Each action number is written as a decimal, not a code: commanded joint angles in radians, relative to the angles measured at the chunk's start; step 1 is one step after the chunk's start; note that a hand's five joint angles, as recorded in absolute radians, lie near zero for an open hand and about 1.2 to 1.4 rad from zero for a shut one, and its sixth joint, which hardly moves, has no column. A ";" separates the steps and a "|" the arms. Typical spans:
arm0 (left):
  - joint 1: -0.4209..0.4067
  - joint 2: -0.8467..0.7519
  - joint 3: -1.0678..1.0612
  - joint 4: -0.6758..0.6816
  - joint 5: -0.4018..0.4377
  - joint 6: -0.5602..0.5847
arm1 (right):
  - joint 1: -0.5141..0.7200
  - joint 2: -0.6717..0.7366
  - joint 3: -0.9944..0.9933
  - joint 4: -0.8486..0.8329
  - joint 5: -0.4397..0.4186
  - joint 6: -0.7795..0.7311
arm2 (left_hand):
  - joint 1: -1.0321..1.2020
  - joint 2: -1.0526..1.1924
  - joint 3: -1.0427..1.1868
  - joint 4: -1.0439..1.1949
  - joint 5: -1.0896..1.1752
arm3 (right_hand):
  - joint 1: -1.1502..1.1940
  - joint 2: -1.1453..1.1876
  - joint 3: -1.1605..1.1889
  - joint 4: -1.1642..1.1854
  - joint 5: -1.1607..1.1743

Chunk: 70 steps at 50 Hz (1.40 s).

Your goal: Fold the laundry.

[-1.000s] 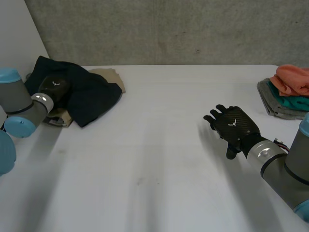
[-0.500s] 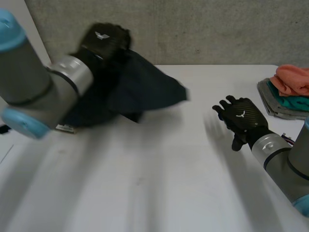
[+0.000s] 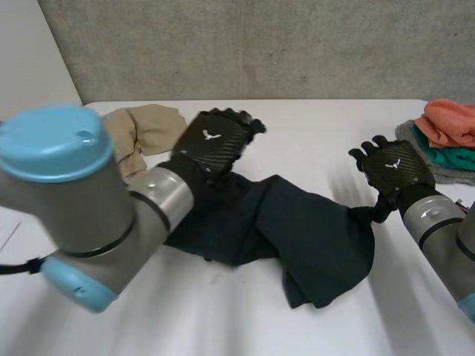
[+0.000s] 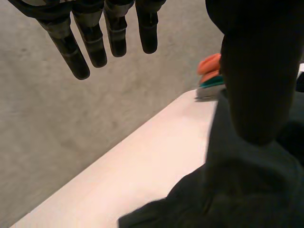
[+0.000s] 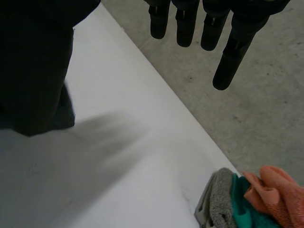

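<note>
Dropped from mid-air since half a second ago: dark navy garment (image 3: pixel 297 237), now sprawled across mid white table (image 3: pixel 312 122). Left hand (image 3: pixel 211 141) above its left end, fingers (image 4: pixel 95 42) straight, released. Right hand (image 3: pixel 393 172) at its right corner, fingers (image 5: pixel 185 23) straight, gripping nothing. Beige garment (image 3: pixel 145 127) now uncovered behind. Small white emblem on each hand's back, no legible writing.

L hand (image 3: pixel 211 141), R hand (image 3: pixel 393 169) straight-fingered (both raised).
</note>
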 commanded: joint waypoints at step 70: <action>-0.280 -0.216 0.051 0.087 0.107 -0.025 | -0.053 -0.151 -0.118 0.206 0.065 0.181 | 0.063 0.072 0.072 0.077 0.089 | -0.054 -0.032 -0.034 -0.402 -0.048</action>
